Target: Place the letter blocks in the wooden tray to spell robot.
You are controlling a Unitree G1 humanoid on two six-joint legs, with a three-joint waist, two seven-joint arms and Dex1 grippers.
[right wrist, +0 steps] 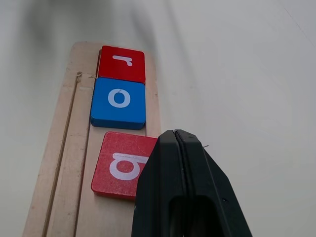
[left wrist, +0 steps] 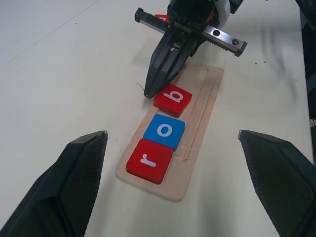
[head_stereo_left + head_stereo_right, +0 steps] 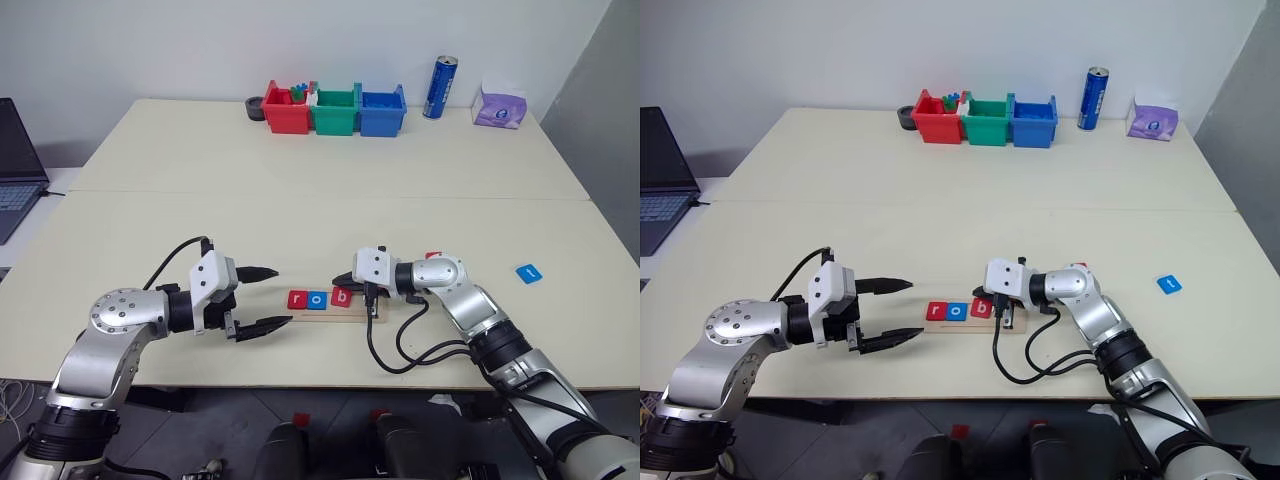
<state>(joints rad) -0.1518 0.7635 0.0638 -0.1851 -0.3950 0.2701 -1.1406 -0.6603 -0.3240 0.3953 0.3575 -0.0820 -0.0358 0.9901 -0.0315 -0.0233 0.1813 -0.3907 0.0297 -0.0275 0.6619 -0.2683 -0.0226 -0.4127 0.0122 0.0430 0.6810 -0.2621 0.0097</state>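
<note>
Left wrist view: right gripper (image 2: 150,91), fully closed and holding nothing, nudges the skewed "b" block (image 2: 172,99) on the wooden tray (image 2: 200,118). Left gripper (image 3: 262,298) hangs wide open, empty. Blocks look light, rigid, smooth; best pinched across opposite side edges.

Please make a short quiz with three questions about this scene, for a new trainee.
1. True or false: the wooden tray already holds five letter blocks.
2. Which block is the right tool touching? A) r block B) o block C) b block
3. What colour is the block lying apart on the table?

Key:
1. False: three, r block, o block, b block.
2. C
3. Blue
</note>
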